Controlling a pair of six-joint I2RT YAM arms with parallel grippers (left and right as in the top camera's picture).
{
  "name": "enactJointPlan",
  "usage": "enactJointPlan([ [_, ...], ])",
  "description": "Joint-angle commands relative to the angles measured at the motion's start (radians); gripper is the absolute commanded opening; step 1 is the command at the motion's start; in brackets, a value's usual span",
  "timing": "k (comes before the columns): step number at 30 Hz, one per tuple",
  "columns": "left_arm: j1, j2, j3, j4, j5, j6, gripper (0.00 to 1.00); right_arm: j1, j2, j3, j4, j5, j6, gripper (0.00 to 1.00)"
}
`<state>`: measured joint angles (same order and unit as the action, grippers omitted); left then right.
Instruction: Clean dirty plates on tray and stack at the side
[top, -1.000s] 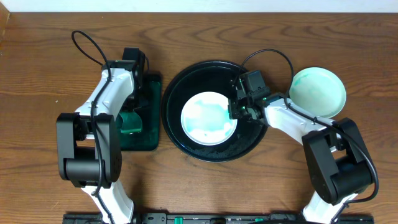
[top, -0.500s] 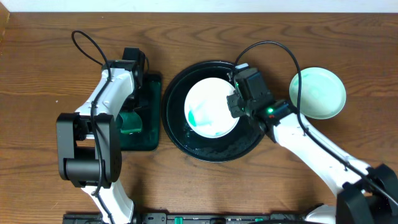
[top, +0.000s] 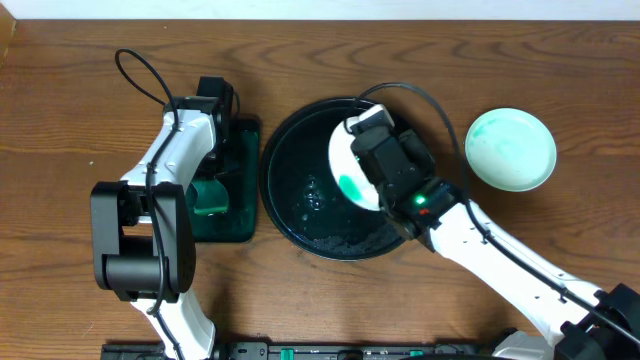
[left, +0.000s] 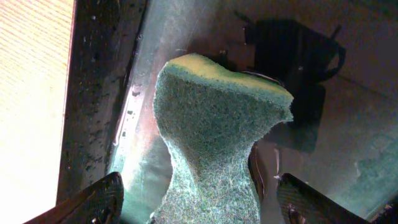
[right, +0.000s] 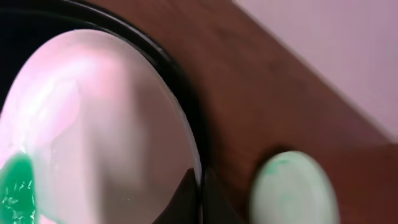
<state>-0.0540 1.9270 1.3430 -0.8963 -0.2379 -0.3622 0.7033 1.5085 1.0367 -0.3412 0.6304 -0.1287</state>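
Dirty plate (top: 345, 165) is in the right gripper (right: 198, 196): we see the jaws closed down tight on its rim, a thin dark fingertip on each face of the edge in the right wrist view. The plate is tipped steeply, so from overhead it reads as a narrow ellipse on the left of the gripper body, over the black tray (top: 290, 215). We cannot tell whether its lower edge touches the tray floor. A teal-green smear sits on the white face, on the half away from the pinched rim; the rest of that face looks mostly white. The tray's raised rim curves just behind the plate from the wrist camera, and wet speckles show on the tray floor left of the gripper. A second plate (top: 510, 150), faintly teal, lies flat on the tabletop (top: 80, 100) well out to the gripper's right, outside the tray and apart from it. Left gripper (left: 202, 199) is over the green tray (top: 240, 225), jaws spread wide. The sponge (left: 211, 124) stands between them, scrubby green face toward the camera, yellow layer along its far edge, waist pinched in. We see a gap between the sponge and each of the fingers (left: 102, 199), so nothing is clamped there.
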Motion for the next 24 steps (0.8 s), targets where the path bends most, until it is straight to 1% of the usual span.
enactJointPlan([
  [1, 0.005, 0.001, -0.007, -0.003, -0.005, -0.008, 0.79, 0.039, -0.024, 0.004, 0.025, 0.18, -0.169, 0.01],
  [5, 0.005, 0.001, -0.007, -0.003, -0.005, -0.009, 0.79, 0.069, -0.024, 0.004, 0.066, 0.273, -0.282, 0.01],
  [6, 0.005, 0.001, -0.007, -0.003, -0.005, -0.008, 0.79, 0.077, -0.024, 0.004, 0.076, 0.294, -0.317, 0.01],
  [7, 0.005, 0.001, -0.007, -0.003, -0.005, -0.008, 0.79, 0.09, -0.024, 0.004, 0.092, 0.326, -0.383, 0.01],
  [9, 0.005, 0.001, -0.007, -0.003, -0.005, -0.008, 0.79, 0.105, -0.024, 0.004, 0.114, 0.37, -0.441, 0.01],
  [14, 0.005, 0.001, -0.007, -0.003, -0.005, -0.008, 0.79, 0.137, -0.024, 0.004, 0.157, 0.435, -0.535, 0.01],
  [21, 0.005, 0.001, -0.007, -0.003, -0.005, -0.008, 0.79, 0.141, -0.024, 0.004, 0.181, 0.492, -0.63, 0.01],
  [24, 0.005, 0.001, -0.007, -0.003, -0.005, -0.008, 0.79, 0.141, -0.024, 0.004, 0.193, 0.493, -0.638, 0.01],
])
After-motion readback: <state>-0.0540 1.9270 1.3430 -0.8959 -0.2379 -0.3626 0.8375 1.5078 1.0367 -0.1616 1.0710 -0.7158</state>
